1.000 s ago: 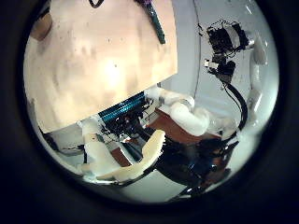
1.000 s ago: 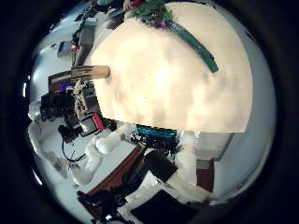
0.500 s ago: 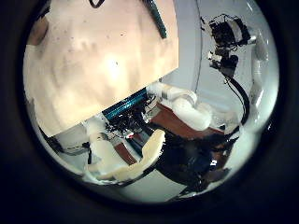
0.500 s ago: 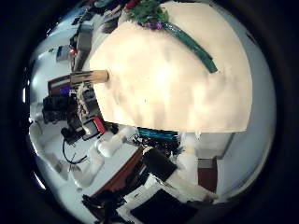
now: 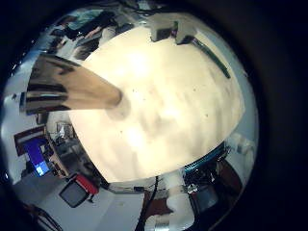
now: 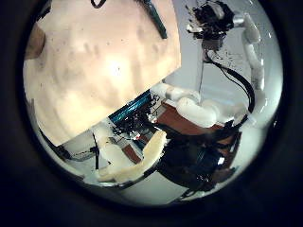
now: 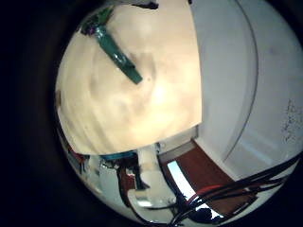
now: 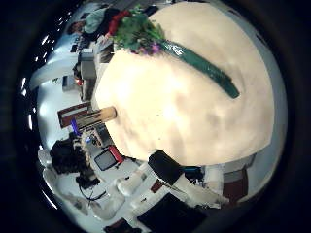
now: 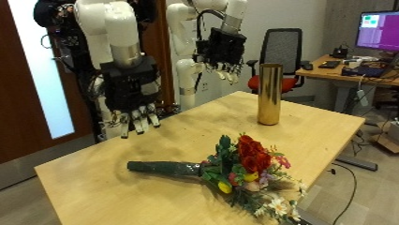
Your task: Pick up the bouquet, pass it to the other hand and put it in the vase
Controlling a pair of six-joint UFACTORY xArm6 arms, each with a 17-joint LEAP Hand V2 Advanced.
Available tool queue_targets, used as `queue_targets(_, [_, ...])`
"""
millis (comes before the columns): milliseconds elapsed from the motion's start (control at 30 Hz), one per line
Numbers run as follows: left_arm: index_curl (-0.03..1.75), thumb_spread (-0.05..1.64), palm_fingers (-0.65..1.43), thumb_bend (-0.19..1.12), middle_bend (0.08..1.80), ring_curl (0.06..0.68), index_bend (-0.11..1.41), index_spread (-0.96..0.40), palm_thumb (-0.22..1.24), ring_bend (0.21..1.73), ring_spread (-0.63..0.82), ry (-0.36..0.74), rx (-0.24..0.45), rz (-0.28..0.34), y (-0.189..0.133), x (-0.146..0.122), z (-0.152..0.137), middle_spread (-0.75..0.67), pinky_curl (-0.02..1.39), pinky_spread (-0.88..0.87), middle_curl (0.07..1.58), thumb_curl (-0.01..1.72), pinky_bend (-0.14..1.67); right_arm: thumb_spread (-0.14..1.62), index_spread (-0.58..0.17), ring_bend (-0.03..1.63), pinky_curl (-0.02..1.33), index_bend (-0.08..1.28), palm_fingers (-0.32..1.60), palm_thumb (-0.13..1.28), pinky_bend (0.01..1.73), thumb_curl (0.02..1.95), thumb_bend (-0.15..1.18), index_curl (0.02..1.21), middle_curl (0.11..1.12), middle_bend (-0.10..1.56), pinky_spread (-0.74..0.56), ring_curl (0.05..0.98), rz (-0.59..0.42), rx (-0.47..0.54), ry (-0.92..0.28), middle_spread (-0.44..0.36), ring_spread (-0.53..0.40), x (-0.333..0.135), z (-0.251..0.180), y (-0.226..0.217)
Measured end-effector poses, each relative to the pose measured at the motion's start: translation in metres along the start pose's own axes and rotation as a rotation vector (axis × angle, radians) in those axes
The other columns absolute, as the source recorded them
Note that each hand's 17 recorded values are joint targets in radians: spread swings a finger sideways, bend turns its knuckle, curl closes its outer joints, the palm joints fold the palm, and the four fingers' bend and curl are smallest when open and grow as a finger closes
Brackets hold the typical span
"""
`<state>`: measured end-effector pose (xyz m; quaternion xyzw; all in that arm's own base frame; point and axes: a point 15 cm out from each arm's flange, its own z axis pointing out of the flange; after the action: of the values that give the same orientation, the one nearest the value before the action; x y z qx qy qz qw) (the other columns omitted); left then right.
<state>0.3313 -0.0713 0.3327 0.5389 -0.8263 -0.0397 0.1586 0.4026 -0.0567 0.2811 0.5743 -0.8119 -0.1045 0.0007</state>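
The bouquet [image 9: 237,169] lies flat on the wooden table [image 9: 125,192], red and yellow blooms toward the near edge, its dark green wrapped stem [image 9: 162,169] pointing at my right hand. The tall gold vase [image 9: 268,94] stands upright at the table's far side. My right hand [image 9: 131,94] hangs open above the table's corner, a little beyond the stem end, holding nothing. Farther back my left hand [image 9: 222,52] hangs open in the air beside the vase, about level with its rim. The right thumb side palm view shows the bouquet [image 8: 170,44] and vase [image 8: 87,116]; the left little finger view shows the vase [image 5: 72,89].
Behind the table stand an office chair [image 9: 285,52] and a desk with a monitor [image 9: 378,28]. A dark wooden door [image 9: 31,84] lies behind my right arm. Bare tabletop [image 8: 185,116] spreads between the bouquet and the vase.
Only the right palm view has clearly shifted, so the right hand has moved. The bouquet shows more fully in the right thumb side view now. Bouquet and vase keep their places on the table.
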Motion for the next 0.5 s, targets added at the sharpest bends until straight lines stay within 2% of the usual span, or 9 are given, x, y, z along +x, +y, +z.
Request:
queue_targets(100, [0.27, 0.84, -0.04, -0.03, 0.18, 0.225, 0.16, 0.32, 0.3, 0.37, 0.59, 0.001, -0.002, 0.002, -0.001, -0.001, 0.0, 0.53, 0.32, 0.51, 0.25, 0.32, 0.2, 1.02, -0.072, 0.56, 0.3, 0.13, 0.15, 0.38, 0.51, 0.3, -0.03, 0.23, 0.34, 0.28, 0.32, 0.258, 0.026, 0.075, -0.012, 0.224, 0.199, 0.003, 0.01, -0.023])
queue_targets(200, [0.27, 0.84, -0.04, -0.03, 0.18, 0.225, 0.16, 0.32, 0.3, 0.37, 0.59, 0.003, -0.002, 0.002, -0.004, -0.004, 0.0, 0.53, 0.32, 0.51, 0.25, 0.32, 0.2, 1.03, -0.059, 0.6, 0.3, 0.13, 0.18, 0.4, 0.52, 0.31, -0.02, 0.22, 0.34, 0.3, 0.32, 0.261, 0.064, 0.105, -0.016, 0.228, 0.192, 0.015, 0.037, -0.033])
queue_targets(500, [0.28, 0.84, -0.04, -0.03, 0.18, 0.222, 0.16, 0.33, 0.3, 0.37, 0.59, 0.004, -0.012, 0.009, -0.015, -0.007, -0.003, 0.53, 0.32, 0.51, 0.25, 0.32, 0.2, 1.04, -0.043, 0.68, 0.29, 0.14, 0.2, 0.45, 0.54, 0.32, -0.02, 0.22, 0.36, 0.37, 0.31, 0.26, 0.126, 0.03, -0.014, 0.215, 0.175, 0.04, 0.086, -0.032])
